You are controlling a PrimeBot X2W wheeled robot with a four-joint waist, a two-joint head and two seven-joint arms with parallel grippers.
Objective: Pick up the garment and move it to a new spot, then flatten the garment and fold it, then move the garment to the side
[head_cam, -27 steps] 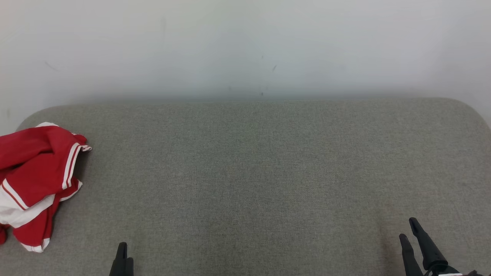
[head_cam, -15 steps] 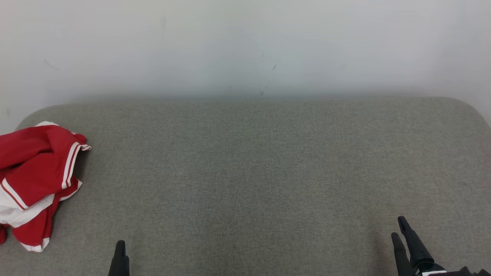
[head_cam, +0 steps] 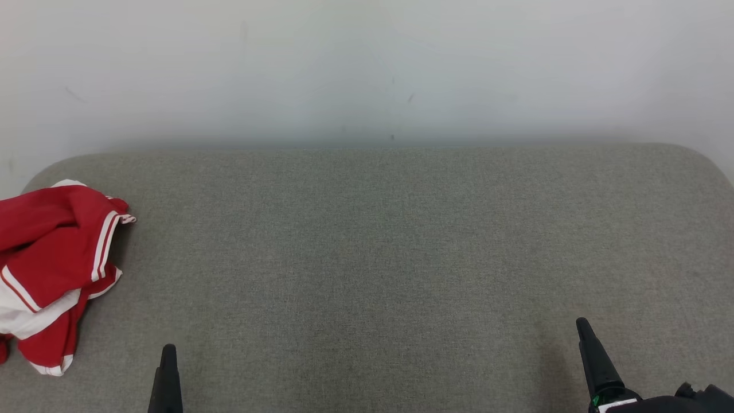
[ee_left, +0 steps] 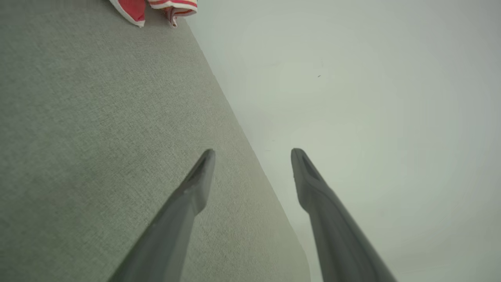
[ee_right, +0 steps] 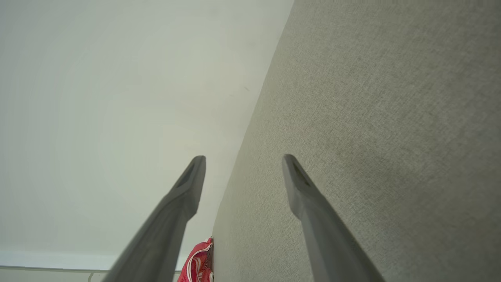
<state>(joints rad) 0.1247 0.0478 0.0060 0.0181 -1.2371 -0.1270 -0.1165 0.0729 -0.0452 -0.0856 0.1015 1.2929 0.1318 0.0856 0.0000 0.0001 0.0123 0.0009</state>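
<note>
Since the garment [head_cam: 51,269] lies crumpled at the frame's left edge, you're at pick-up. Your left gripper [ee_left: 253,156] and right gripper [ee_right: 243,160] stand spread, empty; reach leftward next.

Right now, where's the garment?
Head view: the red-and-white garment lies crumpled at the left end of the grey fabric surface, ahead and left of the left gripper.
</note>
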